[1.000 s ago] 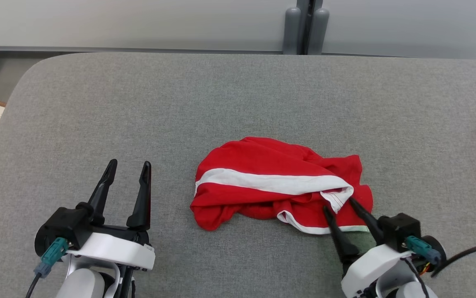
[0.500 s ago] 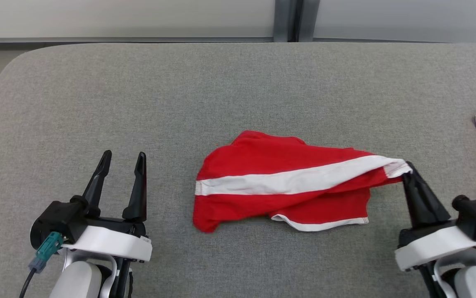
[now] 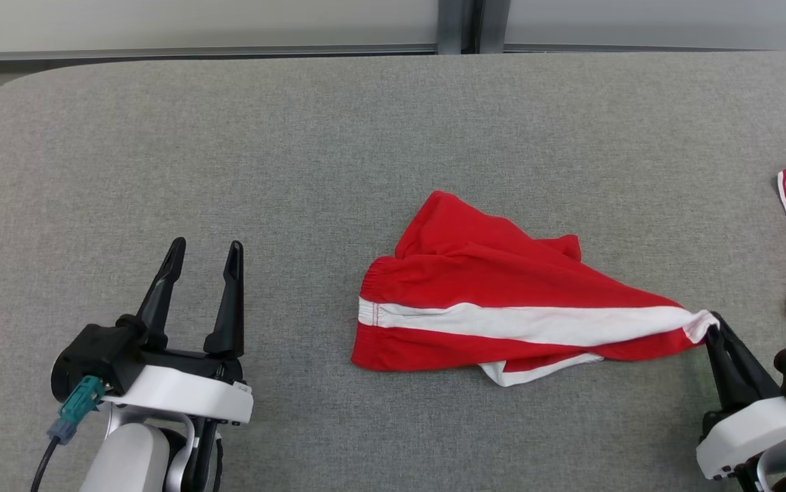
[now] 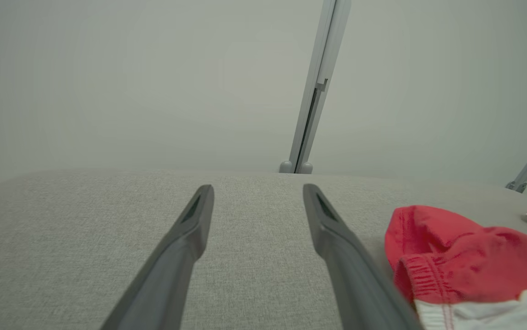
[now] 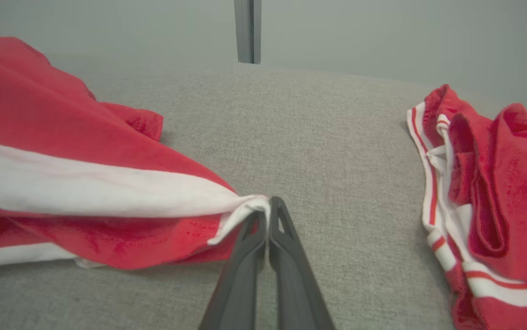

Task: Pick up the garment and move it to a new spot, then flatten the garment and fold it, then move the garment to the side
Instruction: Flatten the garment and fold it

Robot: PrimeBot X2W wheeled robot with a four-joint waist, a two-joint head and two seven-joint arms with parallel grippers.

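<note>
My right hand, spread a second ago, now pinches the hem corner of the red shorts, dragging them rightward over the grey surface, so relocation is underway; my left hand idles spread.

It looks like a plain test lab — grey fabric tabletop, bare pale wall panels, metal post at 12 o'clock.
</note>
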